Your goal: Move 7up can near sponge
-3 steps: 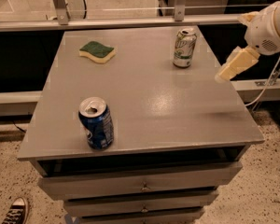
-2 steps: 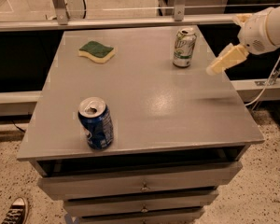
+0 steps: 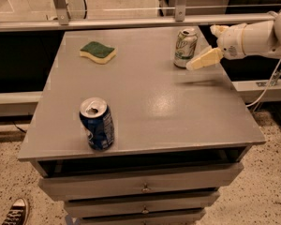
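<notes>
While spread, jaws beside 7up can (image 3: 185, 47)

Noted surface (image 3: 145, 97) as smooth grey, faintly glossy. Logged 7up can (image 3: 185, 47) and dark blue can (image 3: 98, 124) as shiny metal. Recorded sponge (image 3: 98, 52): rough matt green top, yellow body. Found gripper (image 3: 210, 45) just beside 7up can, matt cream plastic.
</notes>
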